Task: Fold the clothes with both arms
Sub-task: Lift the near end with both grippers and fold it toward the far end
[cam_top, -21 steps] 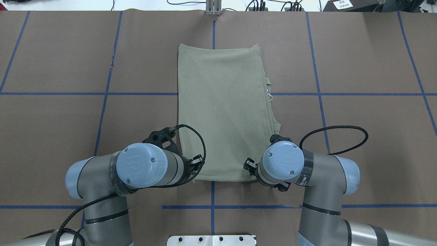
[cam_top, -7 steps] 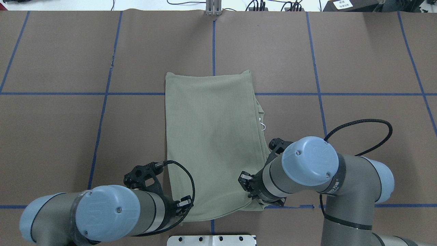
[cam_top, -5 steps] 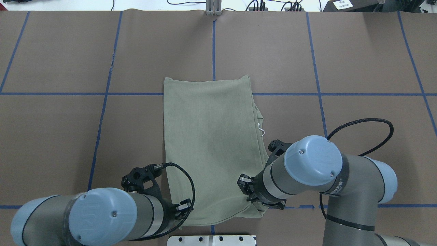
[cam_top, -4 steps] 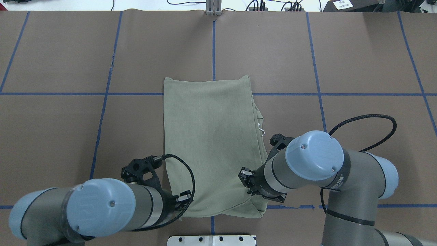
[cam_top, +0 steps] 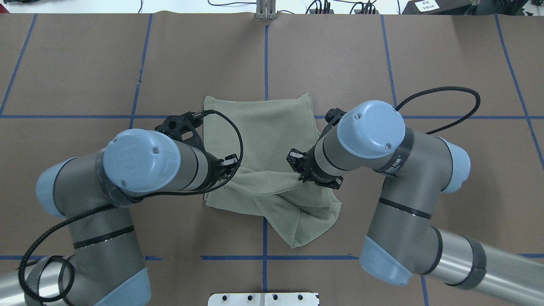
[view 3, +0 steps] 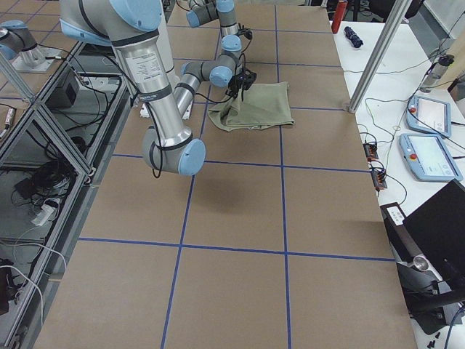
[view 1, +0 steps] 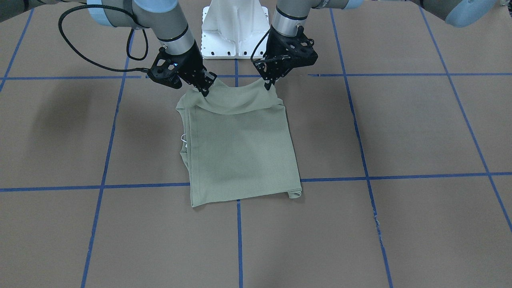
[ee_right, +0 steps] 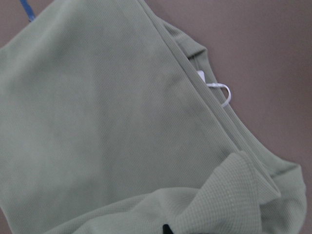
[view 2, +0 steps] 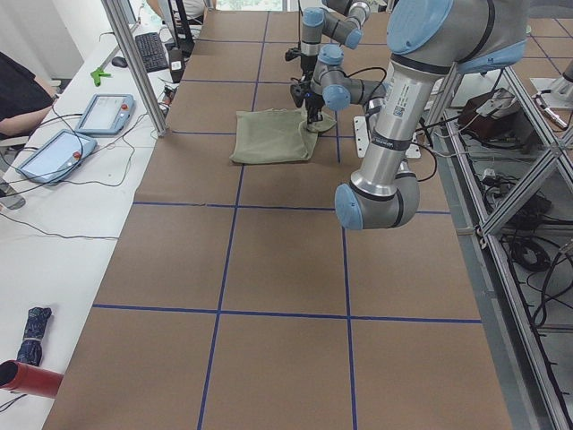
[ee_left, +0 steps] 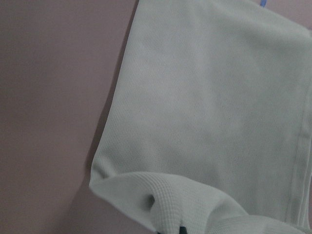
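The clothes are one sage-green knit shirt, folded into a long strip on the brown table. Its far end lies flat. Its near hem is lifted and sags between my two grippers. My left gripper is shut on the hem's left corner. My right gripper is shut on the right corner. Loose cloth bulges toward me at the near right. Both wrist views look down on the flat shirt with the raised hem at their bottom edge. A white tag loop pokes out of the shirt's right edge.
The white base pedestal stands just behind the grippers. Blue tape lines grid the table. A white bench with tablets and a seated person lie beyond the table's far edge.
Both grippers have lifted the near hem and carried it away from the robot base, over the shirt. The far end has stayed in place, and the cloth now doubles over near me.
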Tool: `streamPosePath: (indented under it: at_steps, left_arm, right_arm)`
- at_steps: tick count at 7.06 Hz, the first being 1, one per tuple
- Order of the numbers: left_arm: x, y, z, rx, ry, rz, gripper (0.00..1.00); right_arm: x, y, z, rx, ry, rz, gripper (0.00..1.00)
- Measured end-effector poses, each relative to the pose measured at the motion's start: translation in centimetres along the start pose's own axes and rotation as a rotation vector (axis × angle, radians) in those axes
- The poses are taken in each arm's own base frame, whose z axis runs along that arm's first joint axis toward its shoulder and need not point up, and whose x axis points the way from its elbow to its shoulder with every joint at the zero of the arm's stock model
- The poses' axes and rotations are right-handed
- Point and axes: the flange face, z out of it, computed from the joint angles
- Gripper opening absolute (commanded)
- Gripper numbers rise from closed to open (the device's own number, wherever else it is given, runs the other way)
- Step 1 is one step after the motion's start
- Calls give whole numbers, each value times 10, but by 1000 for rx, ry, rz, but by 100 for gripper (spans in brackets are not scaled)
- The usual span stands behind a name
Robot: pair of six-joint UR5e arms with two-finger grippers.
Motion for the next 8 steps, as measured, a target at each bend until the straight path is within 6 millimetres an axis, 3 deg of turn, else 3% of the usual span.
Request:
streamPosePath:
  at_steps: [2, 4, 6, 7, 8]
  left_arm:
    - [8, -49, 36, 57, 14, -10, 0]
    - [7, -91, 48, 103, -3, 0, 0]
    - [15, -120, 55, 117, -18, -5, 0]
    - [25, -130, 64, 122, -18, -13, 55]
    - [35, -141, 77, 129, -20, -30, 100]
  right_arm:
    - [-46, -50, 14, 62, 18, 3, 0]
    - [-78, -92, 35, 97, 27, 33, 0]
    - [-104, -123, 50, 117, 52, 67, 0]
    - [-112, -134, 54, 124, 64, 80, 53]
    - [-115, -140, 57, 129, 72, 88, 100]
